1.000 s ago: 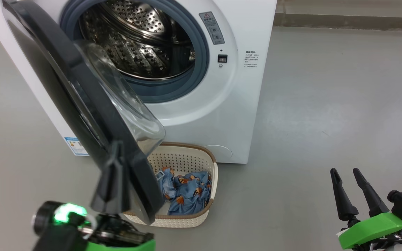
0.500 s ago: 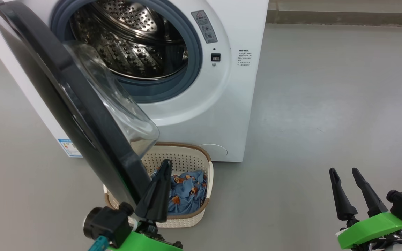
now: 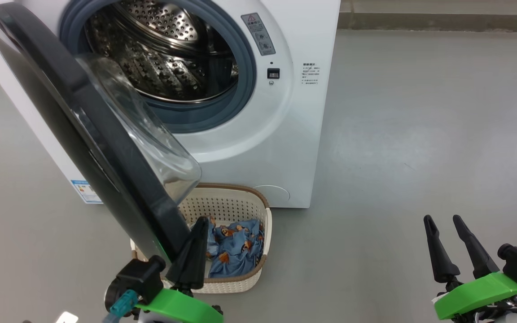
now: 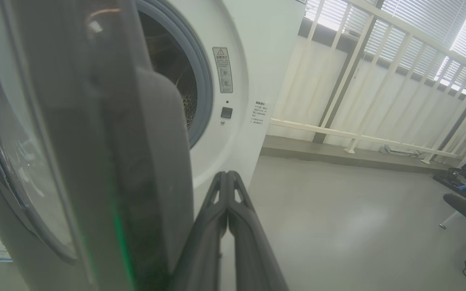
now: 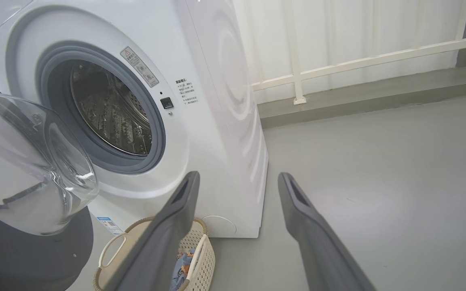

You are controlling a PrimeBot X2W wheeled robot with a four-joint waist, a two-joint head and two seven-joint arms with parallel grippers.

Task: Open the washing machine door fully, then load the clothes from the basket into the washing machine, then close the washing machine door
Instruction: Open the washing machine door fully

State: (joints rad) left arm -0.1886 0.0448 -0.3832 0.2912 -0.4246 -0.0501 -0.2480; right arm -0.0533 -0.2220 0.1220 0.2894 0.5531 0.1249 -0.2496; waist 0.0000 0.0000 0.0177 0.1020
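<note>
Door point(image 3: 110, 157) hangs from the left side of the washer point(image 3: 285, 134), swung out roughly edge-on to the head camera, black rim running from 11 o'clock down to 6, glass bowl bulging toward 3. Judged only part open: it overhangs the left half of the basket point(image 3: 227, 208), which sits on the floor point(image 3: 397, 134) at 6 o'clock of the drum point(image 3: 168, 54), clothes point(image 3: 234, 246) inside and untouched. Step in hand, as I read it: finish the swing. Left gripper point(image 3: 202, 222) has its fingers pressed flat together with nothing between them, lying just beside the rim's lower end on the bowl side (contact likely, not certain; the left wrist view puts the door edge tight at 9 o'clock of the tips). To do it well: push with the side of the closed fingers against the black rim, not the glass, sweep toward 9 o'clock along the hinge arc so the tips do not slide off the free edge, and keep the wrist above the basket rim. Left forearm comes up from 6 o'clock, fingers tilted to 1. Right gripper point(image 3: 442, 220) is parked at 4 o'clock, well apart, fingers spread wide and empty, pointing to 12.
</note>
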